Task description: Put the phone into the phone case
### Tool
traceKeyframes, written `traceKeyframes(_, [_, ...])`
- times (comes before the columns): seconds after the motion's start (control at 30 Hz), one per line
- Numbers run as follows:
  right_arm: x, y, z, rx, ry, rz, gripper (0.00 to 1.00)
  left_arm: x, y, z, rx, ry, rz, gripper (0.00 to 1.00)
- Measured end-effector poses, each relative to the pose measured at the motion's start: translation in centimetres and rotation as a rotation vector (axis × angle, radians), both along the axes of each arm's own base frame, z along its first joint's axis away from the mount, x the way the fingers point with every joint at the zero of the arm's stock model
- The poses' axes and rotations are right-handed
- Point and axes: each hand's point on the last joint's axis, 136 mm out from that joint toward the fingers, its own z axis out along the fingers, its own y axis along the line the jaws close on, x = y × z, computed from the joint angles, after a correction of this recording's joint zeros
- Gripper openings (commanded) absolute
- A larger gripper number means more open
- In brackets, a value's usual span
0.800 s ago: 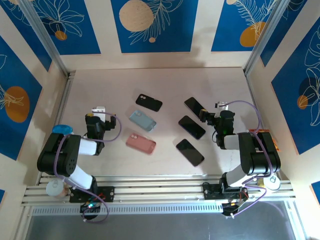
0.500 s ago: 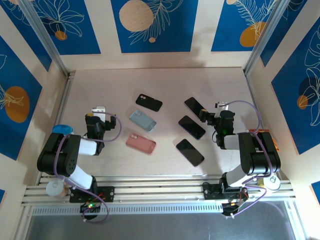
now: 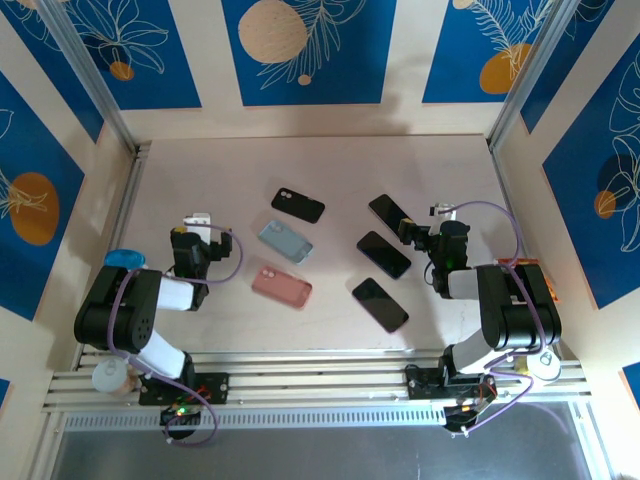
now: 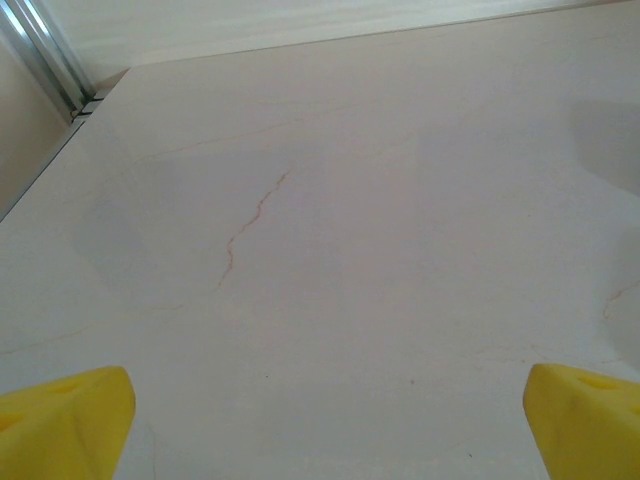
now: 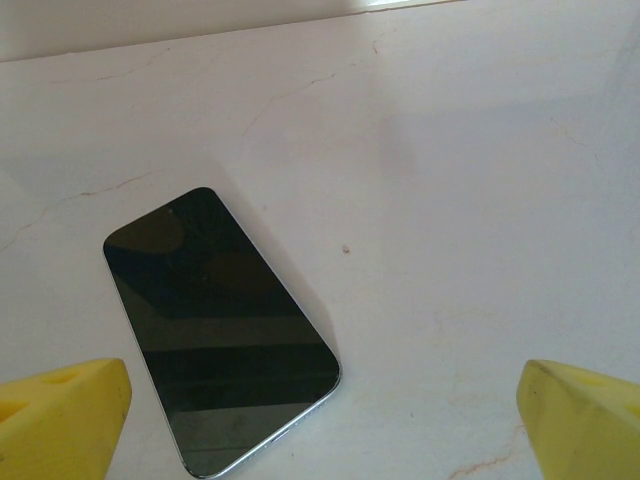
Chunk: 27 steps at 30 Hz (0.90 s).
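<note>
On the tabletop, right of centre, three dark phones lie screen-up in a loose column: the far phone, the middle phone and the near phone, none touching. Left of them, well apart from the phones, three cases lie in a similar column: a black case farthest, a blue-grey case in the middle and a pink case nearest. The left gripper sits low over bare tabletop left of the cases, its yellow pads spread wide with nothing between them. The right gripper sits right of the phones, its jaws also wide and holding nothing. From its wrist camera a phone lies flat ahead, nearer the left-hand pad and apart from both.
</note>
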Motion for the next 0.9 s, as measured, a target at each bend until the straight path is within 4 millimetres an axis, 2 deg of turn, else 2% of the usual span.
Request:
traceKeyframes(0.7, [0.00, 0.00, 0.00, 0.000, 0.000, 0.000, 0.99, -0.10, 0.57, -0.05, 0.005, 0.004, 0.033, 0.99])
traceKeyframes(0.9, [-0.12, 0.05, -0.01, -0.004, 0.007, -0.003, 0.99, -0.12, 0.64, 0.02, 0.007, 0.001, 0.039, 0.88])
